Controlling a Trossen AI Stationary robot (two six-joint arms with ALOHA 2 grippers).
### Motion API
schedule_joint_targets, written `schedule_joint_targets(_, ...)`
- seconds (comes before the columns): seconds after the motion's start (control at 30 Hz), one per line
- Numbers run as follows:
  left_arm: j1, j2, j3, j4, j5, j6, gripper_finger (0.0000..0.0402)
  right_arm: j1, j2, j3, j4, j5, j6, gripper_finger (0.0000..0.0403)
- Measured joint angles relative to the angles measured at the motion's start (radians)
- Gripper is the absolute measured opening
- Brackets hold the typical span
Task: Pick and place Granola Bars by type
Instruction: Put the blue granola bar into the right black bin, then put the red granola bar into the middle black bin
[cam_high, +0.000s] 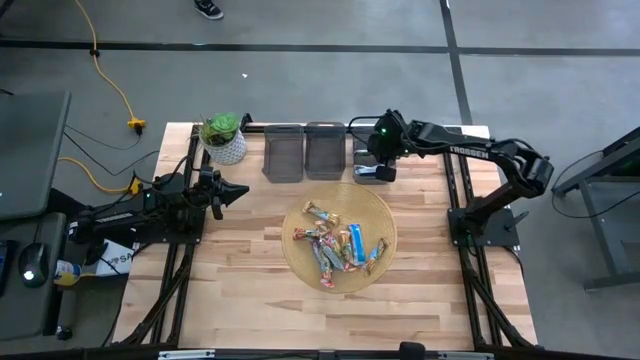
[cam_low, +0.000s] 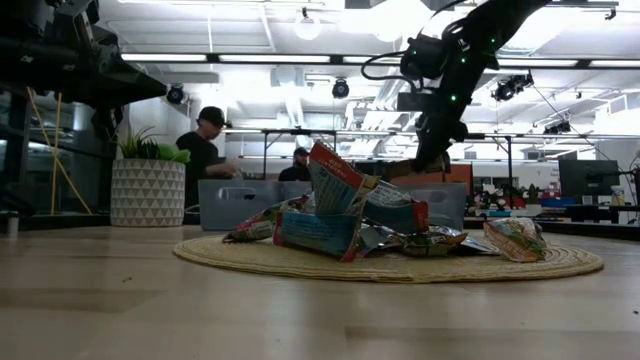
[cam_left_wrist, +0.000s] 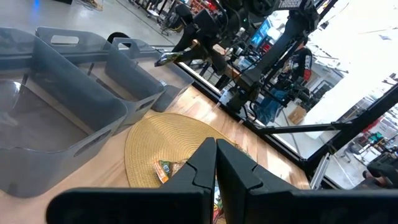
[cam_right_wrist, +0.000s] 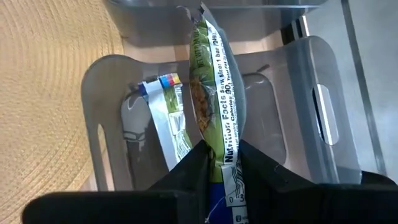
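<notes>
Several granola bars (cam_high: 338, 243) in shiny wrappers lie heaped on a round woven mat (cam_high: 372, 208) at mid-table; the low view shows the heap (cam_low: 345, 215) close up. My right gripper (cam_right_wrist: 222, 149) is shut on a green-wrapped bar (cam_right_wrist: 211, 81) over the rightmost of three grey bins (cam_high: 362, 158) at the far edge. In that bin lies another bar (cam_right_wrist: 165, 118) with a white and green wrapper. My left gripper (cam_left_wrist: 216, 163) waits shut at the table's left (cam_high: 238, 190), pointing level toward the mat. My right gripper pinches the green bar by one end (cam_right_wrist: 226, 163) between its two fingers. The fingers slant down from above and lie along the bar. The bar sticks out past the fingertips, its free end (cam_right_wrist: 200, 18) lowest, lifted clear above the bin's floor.
Two more grey bins (cam_high: 283, 152) (cam_high: 324, 150) stand left of the one under my right gripper. A potted plant (cam_high: 224, 137) is at the far left corner. People stand in the room beyond the table (cam_low: 205, 150). Bare wood lies along the near edge.
</notes>
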Motion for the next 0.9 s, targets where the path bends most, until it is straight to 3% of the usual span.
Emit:
schedule_joint_targets(0.5, 0.000, 0.000, 0.000, 0.000, 0.000, 0.000, 0.0010, 0.000, 0.001, 0.016, -0.010, 0.017, 0.029, 0.0142)
schedule_joint_targets(0.7, 0.000, 0.000, 0.000, 0.000, 0.000, 0.000, 0.0010, 0.030, -0.001, 0.153, -0.043, -0.006, 0.072, 0.0159)
schedule_joint_targets(0.9, 0.000, 0.000, 0.000, 0.000, 0.000, 0.000, 0.0010, 0.123, -0.002, 0.342, -0.137, -0.169, 0.081, 0.0162)
